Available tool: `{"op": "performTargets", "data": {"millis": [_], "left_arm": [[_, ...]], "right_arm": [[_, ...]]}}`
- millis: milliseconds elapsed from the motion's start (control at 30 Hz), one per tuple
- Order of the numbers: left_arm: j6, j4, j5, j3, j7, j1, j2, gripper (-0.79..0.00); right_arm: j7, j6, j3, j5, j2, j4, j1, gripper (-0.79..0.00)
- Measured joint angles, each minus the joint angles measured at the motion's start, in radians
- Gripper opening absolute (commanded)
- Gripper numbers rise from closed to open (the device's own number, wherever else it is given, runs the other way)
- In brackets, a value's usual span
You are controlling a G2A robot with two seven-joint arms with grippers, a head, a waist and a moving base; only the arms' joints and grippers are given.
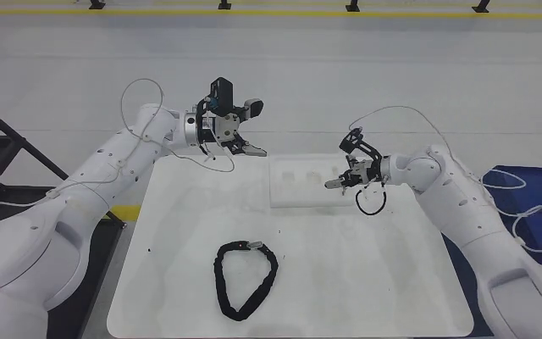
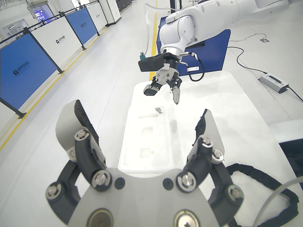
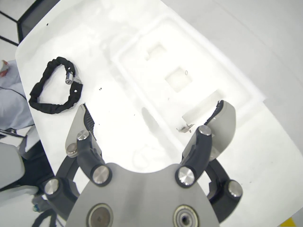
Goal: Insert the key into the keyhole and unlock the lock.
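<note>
The right gripper (image 3: 151,105) is hanging wide open and empty over the right end of the foam tray (image 1: 292,197), with the single key (image 3: 185,128) lying on the tray below its jaws, just beside one finger. The left gripper (image 2: 141,106) is hovering equally spread, gripping nothing, near the far edge of the tabletop (image 1: 356,271). One black chain lock (image 1: 246,280) is lying looped near the front edge, with pale floor stretching beyond

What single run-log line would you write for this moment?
stage: pre-grasp | right gripper: open, near key on foam tray | left gripper: open, empty | chain lock: on table
</note>
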Motion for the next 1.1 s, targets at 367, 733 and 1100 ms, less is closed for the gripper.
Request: {"op": "performTargets", "data": {"millis": [367, 733, 1100], "left_arm": [[0.0, 0.0, 0.0, 0.0, 0.0, 0.0, 0.0, 0.0], [0.0, 0.0, 0.0, 0.0, 0.0, 0.0, 0.0, 0.0], [0.0, 0.0, 0.0, 0.0, 0.0, 0.0, 0.0, 0.0]], "right_arm": [[0.09, 0.177, -0.065, 0.173, -0.102, 0.235, 0.036, 0.0], [0.041, 0.27, -0.119, 0.121, -0.174, 0.348, 0.063, 0.0], [0.043, 0.269, -0.119, 0.126, -0.173, 0.346, 0.062, 0.0]]}}
